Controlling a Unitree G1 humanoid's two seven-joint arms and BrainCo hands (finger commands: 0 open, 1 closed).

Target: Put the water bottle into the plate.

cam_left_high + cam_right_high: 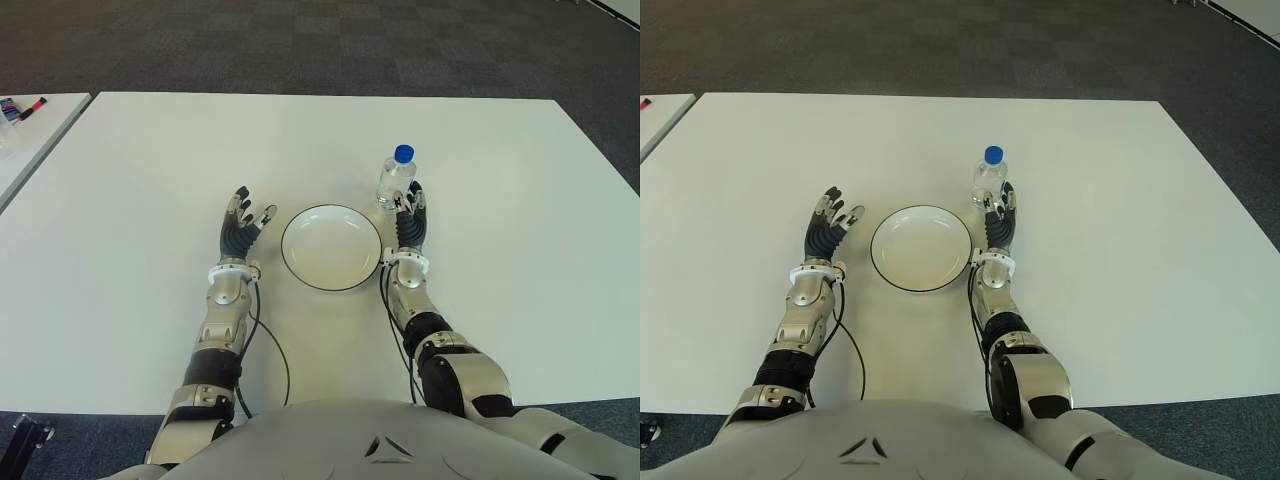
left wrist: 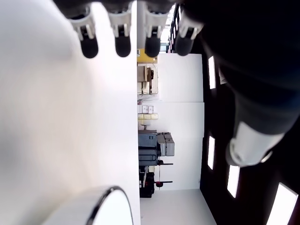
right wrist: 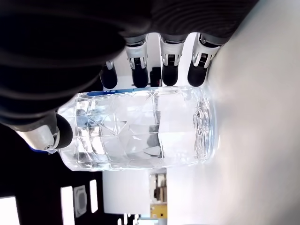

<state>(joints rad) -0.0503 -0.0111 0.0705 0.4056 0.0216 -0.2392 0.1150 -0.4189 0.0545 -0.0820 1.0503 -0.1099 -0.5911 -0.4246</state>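
A clear water bottle with a blue cap stands upright on the white table, just past the far right rim of a white plate with a dark edge. My right hand is at the bottle's near side, to the right of the plate. In the right wrist view its fingers are straight and spread alongside the bottle, not closed around it. My left hand shows to the left of the plate, fingers spread and holding nothing. The plate holds nothing.
A second white table stands at the far left with small items on it. A thin black cable runs from my left wrist across the table. Dark carpet surrounds the tables.
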